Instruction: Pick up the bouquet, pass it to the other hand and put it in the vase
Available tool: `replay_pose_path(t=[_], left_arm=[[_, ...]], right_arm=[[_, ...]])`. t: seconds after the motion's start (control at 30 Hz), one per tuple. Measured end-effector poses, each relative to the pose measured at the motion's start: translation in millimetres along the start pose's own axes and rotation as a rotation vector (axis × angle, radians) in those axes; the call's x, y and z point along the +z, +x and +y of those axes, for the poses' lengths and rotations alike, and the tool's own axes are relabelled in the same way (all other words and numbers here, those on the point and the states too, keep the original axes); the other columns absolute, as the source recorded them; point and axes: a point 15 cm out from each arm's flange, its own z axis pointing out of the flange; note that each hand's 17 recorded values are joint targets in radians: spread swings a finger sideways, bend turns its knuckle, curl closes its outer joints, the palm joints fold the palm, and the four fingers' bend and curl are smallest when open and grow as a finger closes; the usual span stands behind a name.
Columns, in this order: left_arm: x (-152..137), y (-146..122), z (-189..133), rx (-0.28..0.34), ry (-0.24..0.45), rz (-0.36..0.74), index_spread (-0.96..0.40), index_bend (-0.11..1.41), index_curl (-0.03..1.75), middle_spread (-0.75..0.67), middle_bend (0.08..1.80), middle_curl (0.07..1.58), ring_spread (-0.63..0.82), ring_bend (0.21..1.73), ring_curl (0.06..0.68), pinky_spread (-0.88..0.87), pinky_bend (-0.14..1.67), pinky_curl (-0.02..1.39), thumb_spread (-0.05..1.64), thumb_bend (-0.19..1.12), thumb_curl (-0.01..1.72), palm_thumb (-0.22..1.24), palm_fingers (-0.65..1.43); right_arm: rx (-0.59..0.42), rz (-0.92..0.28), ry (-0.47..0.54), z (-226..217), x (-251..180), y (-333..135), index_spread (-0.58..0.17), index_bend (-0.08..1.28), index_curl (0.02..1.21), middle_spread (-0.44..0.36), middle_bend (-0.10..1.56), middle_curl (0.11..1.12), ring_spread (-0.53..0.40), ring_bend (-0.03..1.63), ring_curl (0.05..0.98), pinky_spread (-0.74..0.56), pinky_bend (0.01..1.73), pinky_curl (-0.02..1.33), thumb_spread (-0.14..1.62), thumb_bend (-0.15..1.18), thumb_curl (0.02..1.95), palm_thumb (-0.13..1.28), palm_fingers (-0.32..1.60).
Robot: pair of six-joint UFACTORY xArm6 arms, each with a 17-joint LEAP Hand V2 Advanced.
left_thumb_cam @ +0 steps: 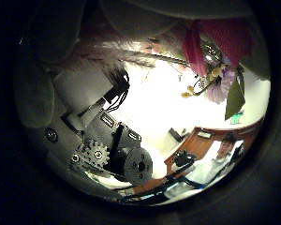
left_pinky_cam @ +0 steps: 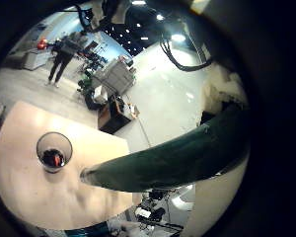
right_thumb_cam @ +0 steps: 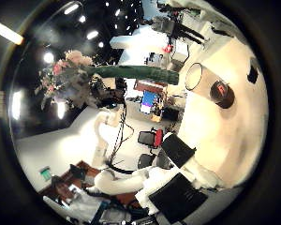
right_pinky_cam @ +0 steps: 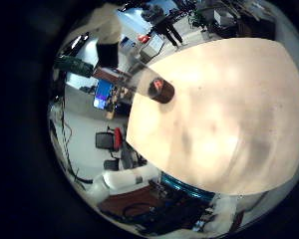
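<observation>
The left hand (left_thumb_cam: 110, 157) has the bouquet (left_pinky_cam: 178, 153). In its little finger side view the wrapped stem runs close across the palm, filling much of the view and tapering to a point above the table (left_pinky_cam: 44, 202). In the thumb side view the flower heads (left_thumb_cam: 211, 45) and some feathery sprays spread out just past that hand's own geared parts. The fingers round the stem are not shown plainly. Still, the bouquet hangs in the air, clear of the table and against this palm, so this hand is closed on it. Far below the stem the vase (left_pinky_cam: 54, 151) stands upright on the table, well apart from the bouquet, its open mouth facing up and something dark inside it. The right thumb side view shows the bouquet from a distance. It lies roughly level in the air with the flowers at one end and the wrapped stem at the other, near a white arm, well above the table and the vase. The right hand (right_thumb_cam: 178, 183) is apart from the bouquet. Its fingers reach out loosely at the edge of its thumb side view with nothing between them. Its little finger side view shows the tabletop and the vase standing near the table's edge.
</observation>
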Motion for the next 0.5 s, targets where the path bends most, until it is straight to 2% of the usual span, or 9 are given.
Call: replay_pose_path(t=[0.17,0.37,0.5], left_arm=[[-12,-3,-11,0.011,0.030,-0.024,-0.68,0.72,1.07,-0.52,1.11,0.99,-0.39,1.51,0.581,-0.45,1.50,0.60,1.07,0.11,0.77,1.04,1.06],[-14,-14,-14,-0.002,0.032,-0.021,-0.71,0.68,1.14,-0.53,1.10,1.00,-0.39,1.51,0.579,-0.44,1.49,0.61,1.08,0.09,0.80,1.04,1.06],[-16,-24,-20,-0.009,0.046,-0.027,-0.72,0.65,1.18,-0.53,1.10,1.01,-0.39,1.51,0.578,-0.45,1.49,0.61,1.08,0.08,0.82,1.04,1.06]], right_arm=[[0.010,0.000,0.000,-3,-1,3,-0.354,0.17,0.41,0.054,0.42,0.35,0.149,0.75,0.313,0.39,0.83,0.56,1.03,-0.03,0.55,0.69,-0.05],[0.046,-0.003,-0.002,-5,-1,8,-0.335,0.14,0.34,0.124,0.33,0.32,0.211,0.67,0.278,0.47,0.78,0.49,1.04,-0.03,0.50,0.62,-0.06],[0.052,-0.004,-0.004,-4,0,10,-0.331,0.13,0.32,0.140,0.31,0.32,0.222,0.65,0.269,0.48,0.76,0.47,1.04,-0.03,0.49,0.60,-0.05]])
